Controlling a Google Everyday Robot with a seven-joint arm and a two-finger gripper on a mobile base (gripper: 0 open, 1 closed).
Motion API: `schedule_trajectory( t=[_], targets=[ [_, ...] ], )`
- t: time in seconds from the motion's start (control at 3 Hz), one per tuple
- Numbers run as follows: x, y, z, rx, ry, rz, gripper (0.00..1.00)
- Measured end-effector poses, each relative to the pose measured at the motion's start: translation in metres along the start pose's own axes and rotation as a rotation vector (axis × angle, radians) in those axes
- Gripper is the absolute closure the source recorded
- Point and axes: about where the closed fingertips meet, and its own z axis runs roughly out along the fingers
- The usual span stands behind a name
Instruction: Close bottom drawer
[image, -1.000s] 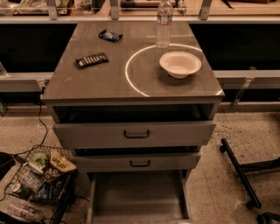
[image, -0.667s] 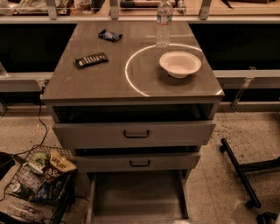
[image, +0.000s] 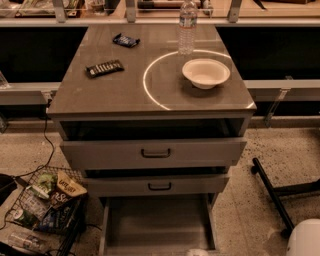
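The bottom drawer (image: 156, 225) is the lowest of the three grey drawers of the cabinet (image: 150, 107). It is pulled far out and its long grey tray is empty. Its front and handle are cut off by the bottom edge of the view. The middle drawer (image: 159, 185) and the top drawer (image: 155, 153) each stand partly open and have dark bar handles. My gripper is out of view. A white rounded robot part (image: 304, 239) shows in the bottom right corner, and a small pale shape (image: 197, 252) sits at the bottom edge.
On the cabinet top are a white bowl (image: 206, 73), a water bottle (image: 187, 27) and two dark snack bars (image: 104, 68) (image: 126, 40). A wire basket of snack bags (image: 45, 205) stands on the floor at left. A black bar stand (image: 272, 195) lies at right.
The white rounded part has come further into the bottom right corner. The drawers and the things on the cabinet top have not moved.
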Motion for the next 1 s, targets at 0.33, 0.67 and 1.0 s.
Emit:
schedule_trajectory(
  t=[0.33, 0.67, 1.0],
  targets=[
    [-0.0119, -0.0065, 0.0208, 0.019, 0.002, 0.001, 1.0],
    [-0.0101, -0.012, 0.0237, 0.032, -0.005, 0.004, 1.0],
    [-0.0097, -0.0119, 0.0236, 0.032, -0.005, 0.004, 1.0]
  ],
)
